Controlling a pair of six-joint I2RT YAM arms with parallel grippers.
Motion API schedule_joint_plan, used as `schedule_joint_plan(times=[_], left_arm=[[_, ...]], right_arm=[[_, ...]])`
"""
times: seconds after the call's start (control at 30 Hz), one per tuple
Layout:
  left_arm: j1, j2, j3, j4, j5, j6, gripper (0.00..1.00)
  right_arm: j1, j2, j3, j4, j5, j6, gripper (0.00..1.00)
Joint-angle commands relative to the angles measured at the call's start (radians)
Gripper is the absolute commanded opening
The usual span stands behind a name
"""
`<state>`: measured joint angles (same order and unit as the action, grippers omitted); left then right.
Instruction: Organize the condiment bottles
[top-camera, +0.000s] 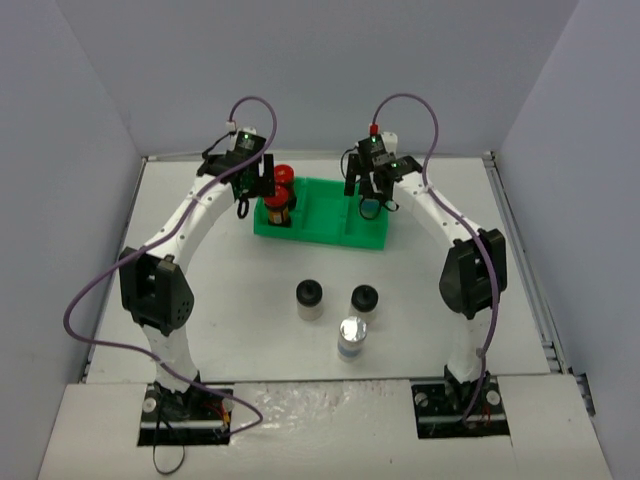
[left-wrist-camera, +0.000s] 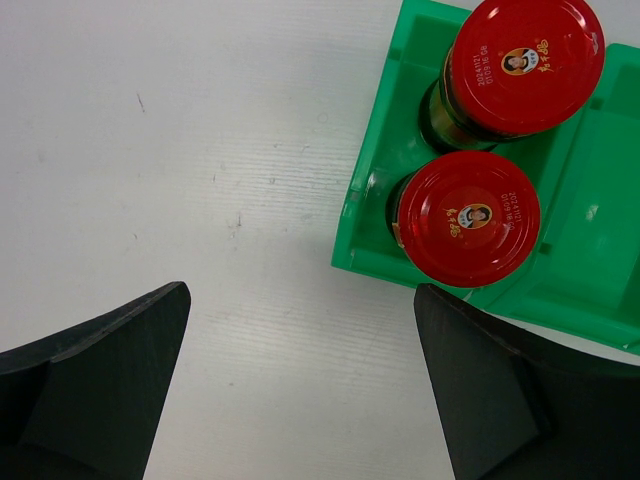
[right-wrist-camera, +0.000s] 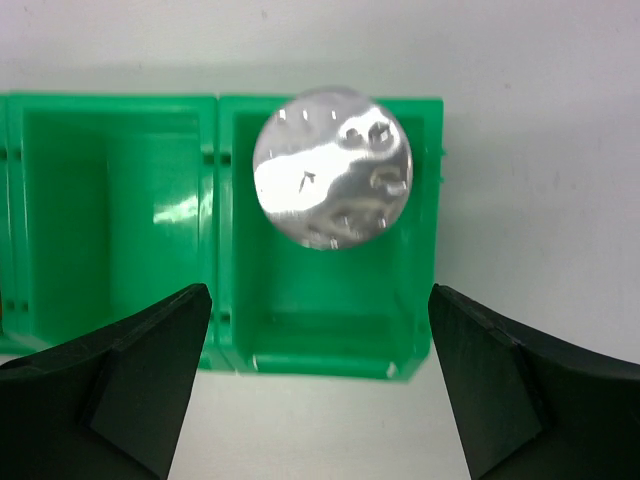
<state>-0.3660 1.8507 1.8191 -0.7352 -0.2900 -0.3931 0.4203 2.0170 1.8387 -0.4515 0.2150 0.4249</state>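
Two red-capped jars (top-camera: 281, 188) stand in the left compartment of the green tray (top-camera: 320, 234). In the left wrist view they are the far jar (left-wrist-camera: 524, 62) and the near jar (left-wrist-camera: 467, 218). My left gripper (top-camera: 254, 185) is open and empty just left of the tray (left-wrist-camera: 368, 190), over bare table (left-wrist-camera: 302, 296). One silver-capped jar (right-wrist-camera: 332, 167) stands in the tray's right compartment (right-wrist-camera: 325, 345). My right gripper (top-camera: 367, 188) hovers open above it (right-wrist-camera: 320, 292). Two black-capped jars (top-camera: 310, 297) (top-camera: 364, 298) and a second silver-capped jar (top-camera: 351, 336) stand on the table in front of the tray.
The tray's middle compartment (right-wrist-camera: 110, 200) holds nothing. White walls close the table on the left, back and right. The arm bases (top-camera: 185, 405) (top-camera: 462, 400) are bolted at the near edge.
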Motion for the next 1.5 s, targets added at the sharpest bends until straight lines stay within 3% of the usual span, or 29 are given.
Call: schedule_joint_plan(times=[0.0,0.27,0.5,0.73,1.1,1.47], left_arm=[[0.006,-0.059,0.037,0.019,-0.029,0.017,0.93],[0.009,-0.064,0.031,0.020,-0.028,0.020,0.93],[0.007,-0.064,0.029,0.022,-0.020,0.011,0.93],[0.009,-0.079,0.028,0.016,-0.024,0.016,0.93],[0.007,-0.085,0.008,0.019,-0.027,0.016,0.93],[0.009,-0.087,0.003,0.020,-0.034,0.022,0.93]], right_arm=[[0.071,-0.318,-0.132,-0.065,0.082,0.014,0.88],[0.282,-0.736,-0.470,-0.298,0.017,0.161,0.85],[0.469,-0.873,-0.629,-0.432,-0.062,0.280,0.83],[0.610,-0.862,-0.722,-0.401,-0.026,0.350,0.83],[0.725,-0.789,-0.754,-0.334,-0.023,0.397,0.83],[0.745,-0.730,-0.766,-0.309,-0.010,0.401,0.83]])
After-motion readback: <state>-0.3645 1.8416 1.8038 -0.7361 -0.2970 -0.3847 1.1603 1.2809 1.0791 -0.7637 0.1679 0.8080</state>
